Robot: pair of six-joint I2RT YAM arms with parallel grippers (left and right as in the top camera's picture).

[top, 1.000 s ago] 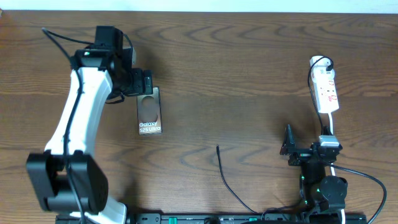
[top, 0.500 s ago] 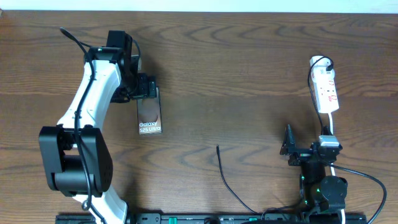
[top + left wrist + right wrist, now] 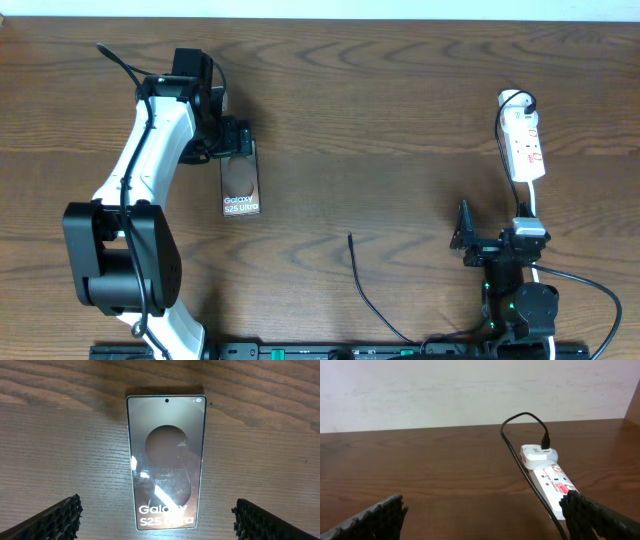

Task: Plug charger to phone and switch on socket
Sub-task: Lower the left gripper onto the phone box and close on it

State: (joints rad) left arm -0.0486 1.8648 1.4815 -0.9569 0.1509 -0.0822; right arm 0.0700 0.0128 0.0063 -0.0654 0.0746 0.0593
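Hovering over the phone (image 3: 240,182), the left end effector (image 3: 236,142) has its fingers (image 3: 62,516) spread wide. In the left wrist view one finger shows at each lower corner and the phone lies lengthwise in the gap between them, touching neither. The phone lies flat and face up on the counter (image 3: 400,120), with its white lettering at the end nearest the robot's base; from overhead the end effector covers the opposite end. The right end effector (image 3: 466,238) is well above the counter on the right side, near the base, and is also spread open and holding nothing, its fingers (image 3: 375,517) far apart at the bottom corners of its own view. The socket (image 3: 524,145) lies ahead of it toward the far edge, apart from it, with a white adapter (image 3: 538,455) plugged into its far end. The charger (image 3: 517,457) loops out of that adapter as a thin black cable. From overhead, the free end of the cable rests on bare counter between the phone and the right end effector, well apart from the phone and held by neither end effector. Whether the socket's switches are on cannot be told.
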